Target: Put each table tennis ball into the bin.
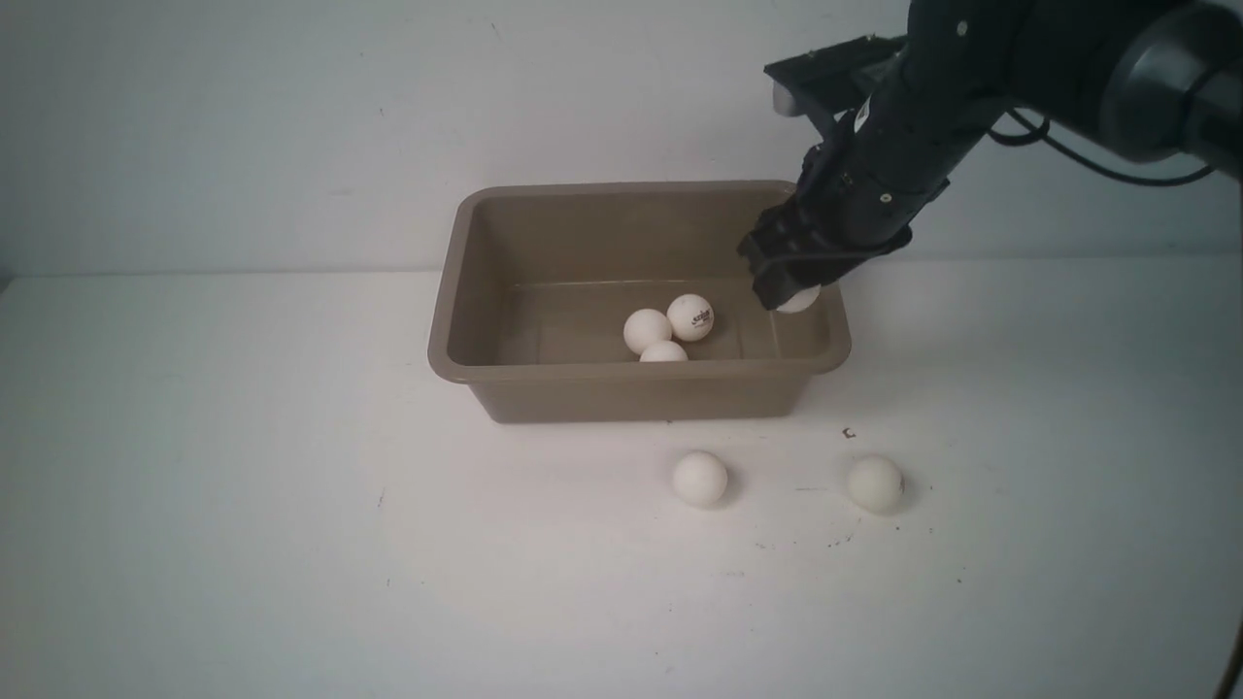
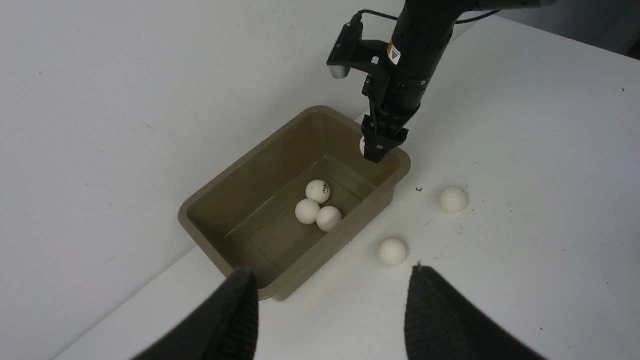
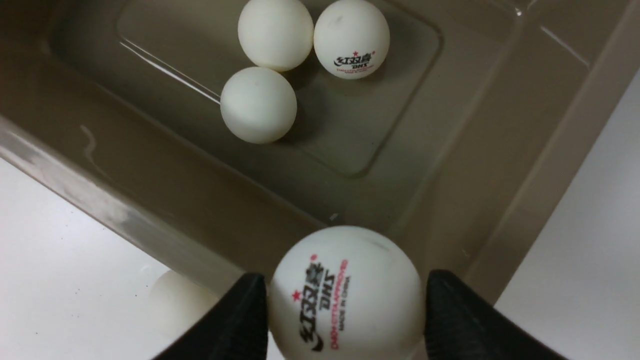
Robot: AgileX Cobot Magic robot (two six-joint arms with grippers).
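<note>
The drop of the fourth ball looks to be the step in hand. The right pincer (image 1: 789, 289) hangs over the right end of the bin (image 1: 621, 189), which sits toward the far edge of the surface (image 1: 291, 534). Its pads are closed lightly on a printed ball (image 3: 345, 295) above the bin floor. Next it need only spread and let go. Three balls (image 1: 670, 330) lie inside; two balls (image 1: 699, 478) wait between bin and near edge. The left pincer (image 2: 332, 310) gapes wide, empty.
</note>
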